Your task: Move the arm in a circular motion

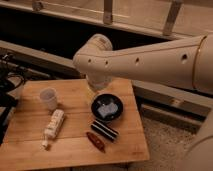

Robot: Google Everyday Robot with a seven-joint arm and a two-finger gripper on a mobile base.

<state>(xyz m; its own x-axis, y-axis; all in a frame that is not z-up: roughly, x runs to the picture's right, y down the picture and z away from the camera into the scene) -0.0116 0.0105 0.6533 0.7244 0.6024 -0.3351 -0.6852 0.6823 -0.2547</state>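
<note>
My white arm (150,60) reaches in from the right across the far side of a wooden table (30,150). Its bent joint (95,52) hangs above the table's back edge. My gripper (94,89) points down below that joint, just behind a black bowl (107,117), and is mostly hidden by the arm. It holds nothing that I can see.
On the table are a white cup (48,97) at the left and a white bottle (54,124) lying on its side. A crumpled pale object (106,109) lies in the bowl. A black striped packet (105,131) and a reddish-brown object (96,141) lie in front. Cables (7,80) hang at the far left.
</note>
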